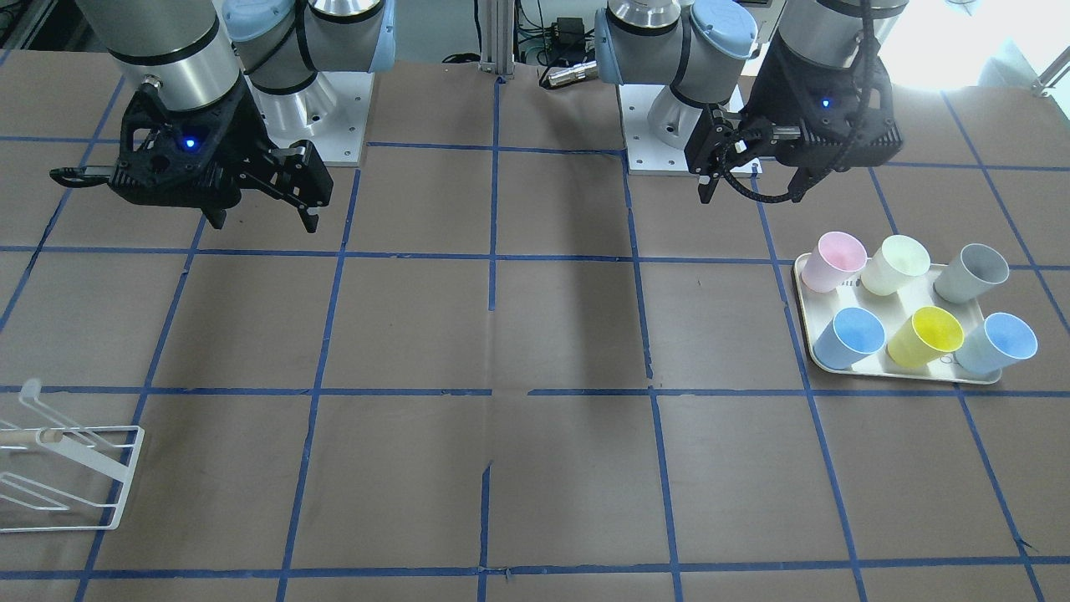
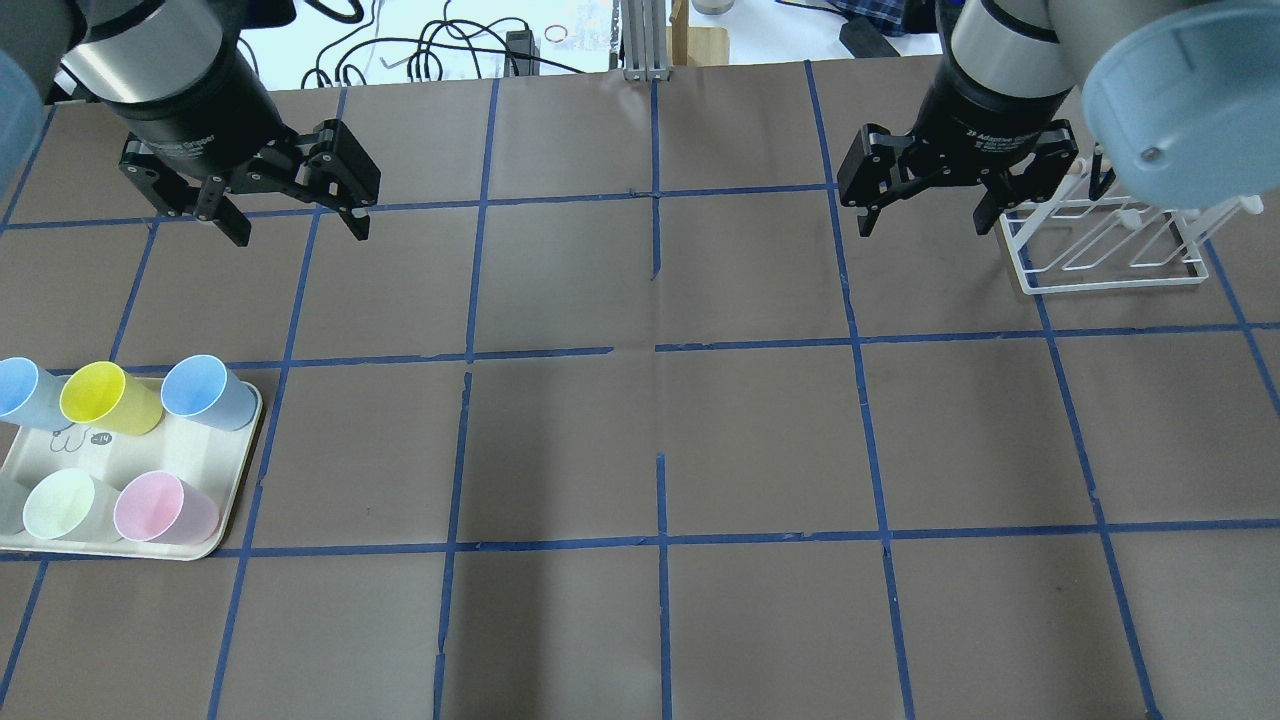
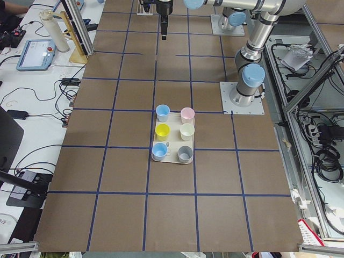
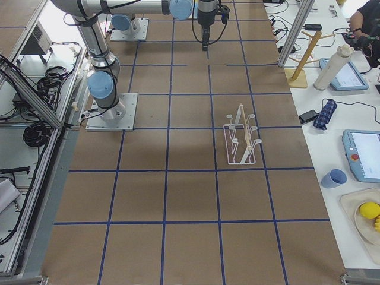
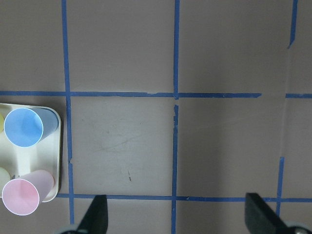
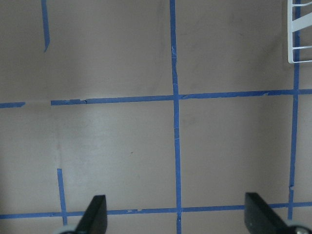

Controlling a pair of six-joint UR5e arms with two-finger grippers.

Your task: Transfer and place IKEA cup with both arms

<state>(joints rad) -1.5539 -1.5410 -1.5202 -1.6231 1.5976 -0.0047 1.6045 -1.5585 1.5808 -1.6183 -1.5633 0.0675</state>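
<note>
Looking down on the brown bench [image 2: 560, 440] with its blue tape lines, we see a pale tray [image 1: 911, 374] close to the left edge. It sits about halfway between the robot's edge and the far edge. Six cups stand on the tray, all with the open side up, in two rows of three.

The row nearer the far edge has the first blue cup [image 1: 851, 337], a yellow cup [image 1: 926, 336] and the second blue cup [image 1: 999, 343]. The first blue cup is at the end of the tray that faces the middle of the bench. The second blue cup is at the end nearest the left edge. The two look alike, and we cannot tell which one is the IKEA cup. The row nearer the robot has a pink cup [image 1: 836, 261], a pale green cup [image 1: 896, 264] and a grey cup [image 1: 972, 272].

The left gripper [image 2: 300, 232] hangs high over the bench with its two fingers spread wide apart and nothing between them. It is well apart from the tray. Its wrist camera sees the first blue cup and the pink cup at the tray's end, and just the edges of the yellow and pale green cups.

The right gripper [image 2: 925, 228] hangs high too, fingers wide apart and holding nothing.

A white wire rack [image 2: 1110, 286] stands toward the far right corner of the bench.
</note>
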